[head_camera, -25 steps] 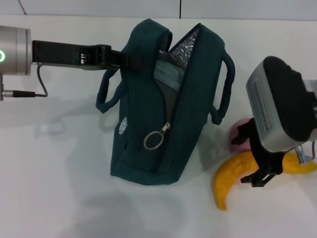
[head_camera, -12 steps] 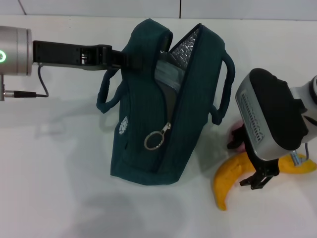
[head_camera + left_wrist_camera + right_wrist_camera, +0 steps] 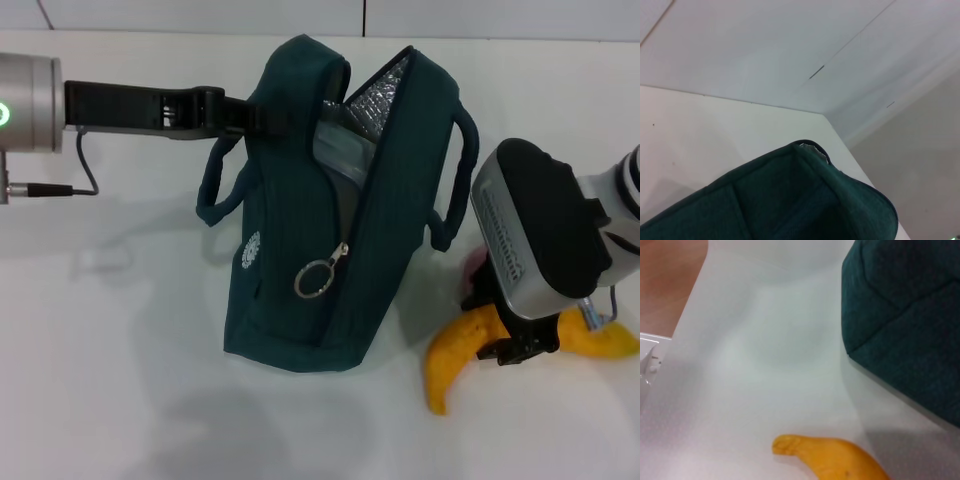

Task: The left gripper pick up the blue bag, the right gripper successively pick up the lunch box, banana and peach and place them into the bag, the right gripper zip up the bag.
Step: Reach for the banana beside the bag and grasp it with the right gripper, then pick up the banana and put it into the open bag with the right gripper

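Observation:
The blue bag [image 3: 330, 220] stands open on the white table, its foil lining showing. My left gripper [image 3: 250, 115] is shut on the bag's top rim and holds it up; the bag fills the lower part of the left wrist view [image 3: 805, 200]. The lunch box [image 3: 338, 152] shows inside the bag's mouth. The banana [image 3: 455, 355] lies on the table right of the bag. My right gripper [image 3: 505, 345] is down on the banana's middle. A pink sliver of the peach [image 3: 470, 283] shows behind it. The right wrist view shows the banana's end [image 3: 835, 460] and the bag's corner [image 3: 905, 325].
The bag's ring zipper pull [image 3: 314, 280] hangs on the near side. A black cable [image 3: 85, 180] trails from the left wrist. The table's edge and a brown surface beyond it [image 3: 670, 280] show in the right wrist view.
My right gripper has come down and moved left onto the banana. The banana's near tip has shifted slightly left. The left gripper and bag have stayed still.

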Robot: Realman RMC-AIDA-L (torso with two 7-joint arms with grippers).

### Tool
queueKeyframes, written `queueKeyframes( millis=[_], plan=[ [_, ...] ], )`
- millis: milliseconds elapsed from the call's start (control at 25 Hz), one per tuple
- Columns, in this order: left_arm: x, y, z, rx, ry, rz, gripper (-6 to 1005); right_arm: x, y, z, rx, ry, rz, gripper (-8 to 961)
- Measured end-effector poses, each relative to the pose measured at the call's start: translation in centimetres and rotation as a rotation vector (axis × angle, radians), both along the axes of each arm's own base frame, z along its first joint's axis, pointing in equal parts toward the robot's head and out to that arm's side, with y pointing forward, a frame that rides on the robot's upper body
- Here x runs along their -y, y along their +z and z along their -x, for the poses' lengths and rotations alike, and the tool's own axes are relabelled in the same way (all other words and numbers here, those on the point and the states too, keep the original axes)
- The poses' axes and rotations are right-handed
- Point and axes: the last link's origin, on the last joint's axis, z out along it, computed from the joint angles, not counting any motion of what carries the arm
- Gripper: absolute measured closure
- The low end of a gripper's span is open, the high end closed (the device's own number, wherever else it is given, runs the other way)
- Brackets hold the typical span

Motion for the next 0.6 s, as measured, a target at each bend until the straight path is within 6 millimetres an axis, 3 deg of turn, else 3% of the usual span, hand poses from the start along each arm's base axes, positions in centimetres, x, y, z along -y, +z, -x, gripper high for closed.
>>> queueKeyframes(
  millis=[40,400,600],
  plan=[
    [0.0,0.0,0.0,0.002,-0.001,-0.001,945,0.0,0.0,0.0,0.001,-0.003,0.004,377],
    [-0.1,0.2,-0.2,0.001,-0.008,-0.002,945,0.2,0.6,0.4,-0.049,-0.056,0.026,503],
    [-0.2,0.2,-0.3,0.002,-0.01,-0.002,944,0.5,3.5,1.1,-0.21,-0.188,0.082,508]
  ],
)
